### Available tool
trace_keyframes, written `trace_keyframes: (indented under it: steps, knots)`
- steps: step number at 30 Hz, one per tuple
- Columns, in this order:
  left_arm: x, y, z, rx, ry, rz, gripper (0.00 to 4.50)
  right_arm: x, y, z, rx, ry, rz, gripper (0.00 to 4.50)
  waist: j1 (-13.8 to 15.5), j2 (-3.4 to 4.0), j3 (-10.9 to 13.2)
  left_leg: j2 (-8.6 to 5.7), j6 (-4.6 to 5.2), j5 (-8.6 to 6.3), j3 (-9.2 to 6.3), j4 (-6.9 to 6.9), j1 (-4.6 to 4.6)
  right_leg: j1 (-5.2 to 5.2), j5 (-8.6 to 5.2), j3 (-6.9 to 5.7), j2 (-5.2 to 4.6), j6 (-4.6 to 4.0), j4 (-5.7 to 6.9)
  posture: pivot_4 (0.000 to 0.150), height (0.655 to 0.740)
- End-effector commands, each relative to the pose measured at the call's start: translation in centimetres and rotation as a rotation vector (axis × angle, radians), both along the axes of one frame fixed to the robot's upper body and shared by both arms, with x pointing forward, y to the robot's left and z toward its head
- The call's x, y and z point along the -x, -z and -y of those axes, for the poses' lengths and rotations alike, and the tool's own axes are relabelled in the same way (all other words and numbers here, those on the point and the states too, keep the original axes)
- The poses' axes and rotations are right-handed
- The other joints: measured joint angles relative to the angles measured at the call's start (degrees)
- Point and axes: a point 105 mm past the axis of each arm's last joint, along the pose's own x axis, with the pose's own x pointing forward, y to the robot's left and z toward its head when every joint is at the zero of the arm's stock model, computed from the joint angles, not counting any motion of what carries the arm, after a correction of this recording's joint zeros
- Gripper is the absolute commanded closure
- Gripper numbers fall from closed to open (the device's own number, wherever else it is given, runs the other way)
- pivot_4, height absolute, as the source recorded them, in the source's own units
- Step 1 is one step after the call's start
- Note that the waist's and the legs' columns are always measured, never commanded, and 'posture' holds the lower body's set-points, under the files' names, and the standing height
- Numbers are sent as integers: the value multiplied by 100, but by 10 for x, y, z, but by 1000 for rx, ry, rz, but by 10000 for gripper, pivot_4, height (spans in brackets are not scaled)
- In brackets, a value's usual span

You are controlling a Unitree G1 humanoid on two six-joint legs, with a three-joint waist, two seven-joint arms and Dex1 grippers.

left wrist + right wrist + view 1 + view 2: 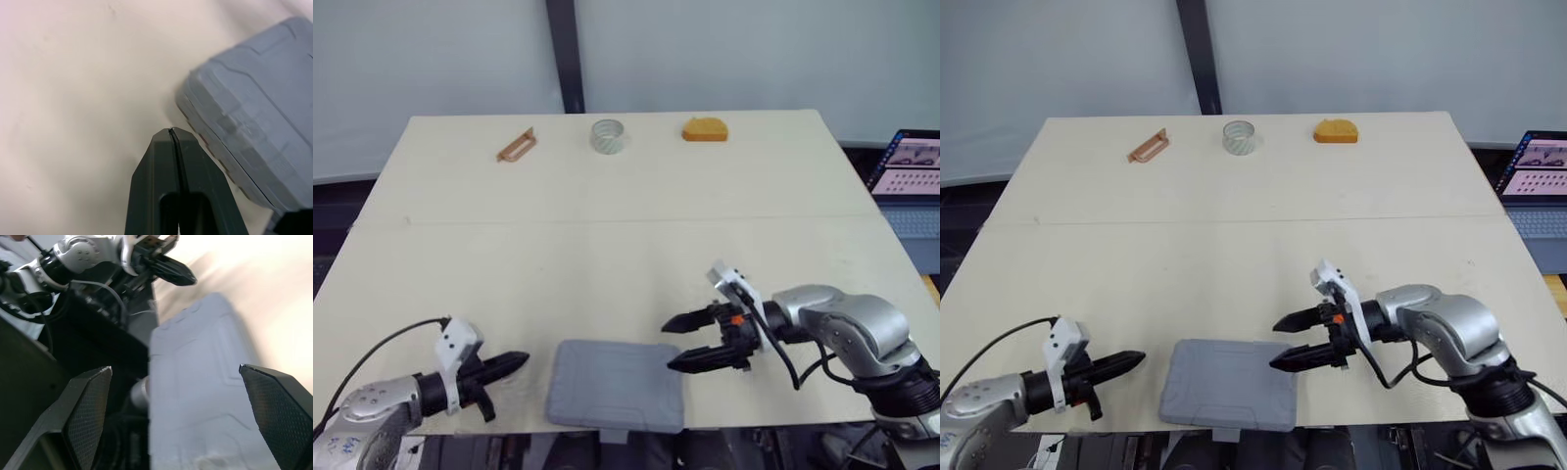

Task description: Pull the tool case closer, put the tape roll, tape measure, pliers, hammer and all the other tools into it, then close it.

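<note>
A grey tool case lies closed at the table's front edge, between my two grippers. My left gripper is shut, its tip just left of the case's left side with nothing held. My right gripper stands open at the case's right end, one finger above its top corner and one finger by its right edge; in the right wrist view the case lies between the fingers. A clear glass cup, an orange-brown slice of bread and a brown tool rest along the far edge.
The table is wide and bare between the case and the far row. A laptop stands off the table's right side. The case's front overhangs the near edge slightly.
</note>
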Motion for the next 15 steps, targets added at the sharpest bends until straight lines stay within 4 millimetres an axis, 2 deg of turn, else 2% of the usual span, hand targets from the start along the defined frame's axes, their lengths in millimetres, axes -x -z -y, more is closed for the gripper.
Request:
trace_keyframes:
  steps: [1, 7, 8, 10, 15]
  knots:
    - [-12, -26, -23, -31, -54, 100, 32454, -17, -6, 40, 58, 168, 127, 0, 25, -2, 1, 0, 0, 0, 1, 1, 0, 0, 0, 1, 0, 0, 0, 1500, 7400]
    - [-24, -41, -70, -139, -129, 132, 2506, -25, 11, 117, 225, 410, 200, 0, 34, -7, 4, 0, 0, 0, 5, -1, 2, 0, 0, 0, 0, 0, 0, 1500, 7400]
    - [-24, -43, -75, -149, -137, 132, 1105, -25, 13, 126, 238, 439, 202, 0, 30, -8, 5, 0, 0, 0, 9, -1, 2, 0, 0, 1, 0, 0, -1, 1500, 7400]
    - [-24, -41, -90, -188, -167, 122, 1105, -25, 13, 149, 256, 522, 211, 0, 17, -7, 6, 0, 0, 0, 9, -2, 3, -1, 0, 1, 0, 0, 0, 1500, 7400]
    - [-25, -41, -105, -207, -191, 115, 1105, -23, 16, 169, 284, 577, 214, 0, -52, -9, 8, 1, 0, 0, 10, -5, 5, -1, 0, 1, 0, 0, 0, 1500, 7400]
